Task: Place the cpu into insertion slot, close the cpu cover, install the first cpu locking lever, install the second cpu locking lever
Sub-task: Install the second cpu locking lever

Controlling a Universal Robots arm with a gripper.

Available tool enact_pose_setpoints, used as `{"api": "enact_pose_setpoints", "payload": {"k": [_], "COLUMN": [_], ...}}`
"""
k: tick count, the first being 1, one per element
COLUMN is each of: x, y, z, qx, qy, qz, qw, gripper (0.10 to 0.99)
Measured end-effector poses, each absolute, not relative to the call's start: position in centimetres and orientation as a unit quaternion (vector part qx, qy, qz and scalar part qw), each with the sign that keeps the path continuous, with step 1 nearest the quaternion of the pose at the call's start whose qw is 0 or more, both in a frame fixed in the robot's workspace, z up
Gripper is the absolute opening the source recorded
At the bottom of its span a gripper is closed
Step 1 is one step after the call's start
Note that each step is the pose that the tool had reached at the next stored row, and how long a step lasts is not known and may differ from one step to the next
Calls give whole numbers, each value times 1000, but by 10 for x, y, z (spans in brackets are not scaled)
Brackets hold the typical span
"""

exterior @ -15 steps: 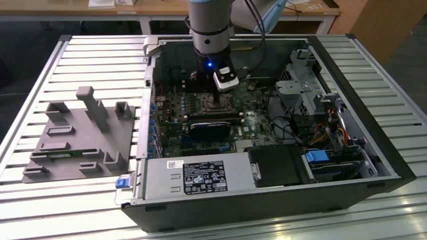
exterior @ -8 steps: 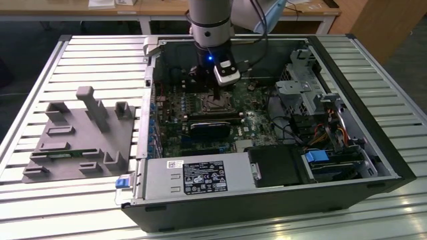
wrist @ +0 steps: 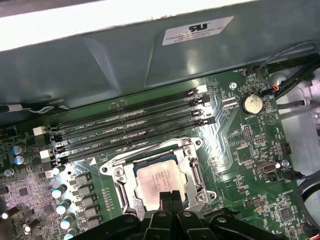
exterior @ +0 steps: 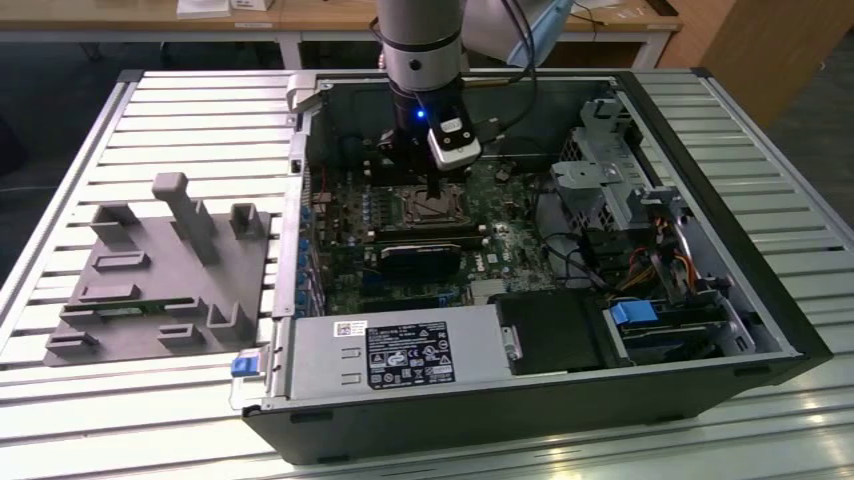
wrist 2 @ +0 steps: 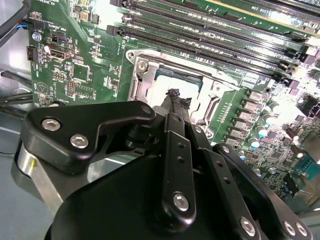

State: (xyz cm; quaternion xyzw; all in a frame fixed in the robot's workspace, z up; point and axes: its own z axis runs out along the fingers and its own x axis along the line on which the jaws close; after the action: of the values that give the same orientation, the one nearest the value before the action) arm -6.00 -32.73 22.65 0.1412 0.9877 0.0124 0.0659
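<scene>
We've got the cpu [wrist: 159, 178] sitting flat in the insertion slot [wrist: 119, 186], lower middle of the first wrist view. The end effector [wrist: 170, 196] looks pinched closed, tips right at its edge. It's light, stiff, fragile underneath, so we'd handle edges only.
</scene>
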Motion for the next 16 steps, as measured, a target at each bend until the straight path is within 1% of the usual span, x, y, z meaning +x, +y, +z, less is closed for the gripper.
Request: {"api": "enact_pose_setpoints", "payload": {"k": [7, 16], "x": [-60, -60], "y": [-328, -341], "z": [227, 227], "qx": [141, 141], "qy": [988, 988], "qz": [12, 12], "qw": [66, 66], "gripper": [106, 106]}}
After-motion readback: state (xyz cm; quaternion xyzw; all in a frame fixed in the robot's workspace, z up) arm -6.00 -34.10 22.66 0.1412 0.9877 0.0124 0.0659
